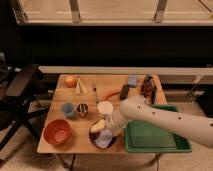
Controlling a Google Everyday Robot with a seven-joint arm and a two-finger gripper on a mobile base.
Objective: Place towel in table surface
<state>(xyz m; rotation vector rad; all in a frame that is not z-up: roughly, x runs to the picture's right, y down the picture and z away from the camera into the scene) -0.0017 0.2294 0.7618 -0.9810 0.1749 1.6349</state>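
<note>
A pale lavender towel (104, 141) lies crumpled in a dark round plate (93, 135) at the front middle of the wooden table (87, 120). A yellowish finger of my gripper hangs over the plate's back edge. My gripper (110, 129) is at the end of the white arm (160, 119), which reaches in from the right. It hangs low over the plate's right side, right at the towel. The arm's end covers part of the towel.
An orange bowl (58, 131), a blue cup (67, 109), a dark cup (82, 109) and a white cup (105, 107) surround the plate. A green tray (155, 136) sits at the right. Fruit, a fork, a carrot (111, 93) and a snack bag (147, 87) lie behind. An office chair (20, 95) stands at the left.
</note>
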